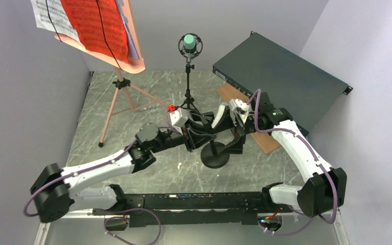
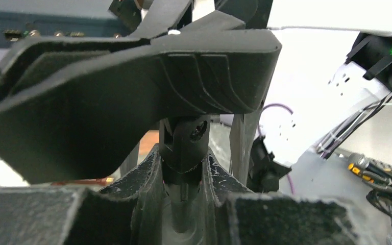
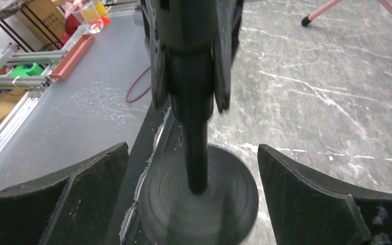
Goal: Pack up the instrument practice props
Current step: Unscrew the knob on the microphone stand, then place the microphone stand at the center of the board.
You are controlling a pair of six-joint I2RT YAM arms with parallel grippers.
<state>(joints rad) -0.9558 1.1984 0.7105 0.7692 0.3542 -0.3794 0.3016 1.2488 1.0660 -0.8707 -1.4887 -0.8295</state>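
marbled grey tabletop [image 1: 265,168], pale walls [image 1: 25,102] (three sides)

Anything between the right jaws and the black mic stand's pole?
Nothing visible. The black mic stand has its pole between the open jaws of the right gripper; the left gripper grips it higher up.

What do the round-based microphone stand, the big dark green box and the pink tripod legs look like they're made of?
The microphone stand: likely metal, matte black; its round base shows fine concentric rings. The dark green box: probably painted sheet metal, flat panels with a mounting ear. The pink tripod legs: thin tubes, perhaps painted metal, possibly plastic.
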